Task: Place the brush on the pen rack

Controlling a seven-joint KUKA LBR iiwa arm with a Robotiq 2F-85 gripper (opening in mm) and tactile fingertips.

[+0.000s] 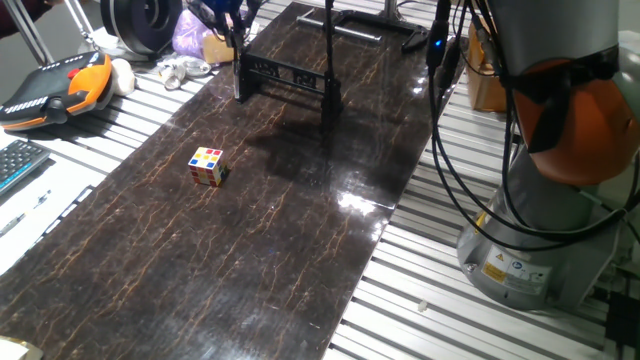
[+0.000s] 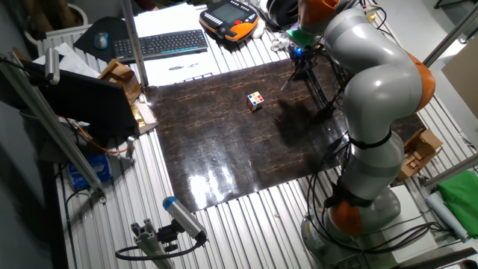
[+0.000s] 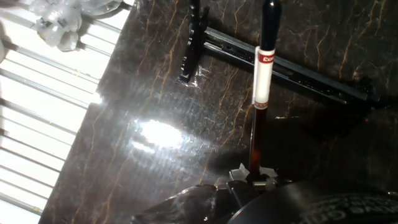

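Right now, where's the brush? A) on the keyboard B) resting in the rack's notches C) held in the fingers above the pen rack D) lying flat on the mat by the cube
C: the hand view shows the brush sticking out from the fingers, with the pen rack lying beyond it on the dark mat, not supporting it.

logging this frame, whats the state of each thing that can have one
brush: held in the gripper, above the rack, not resting on it
pen rack: upright on the table, no brush on it
gripper: shut on the brush
puzzle cube: resting on the table, apart from the rack
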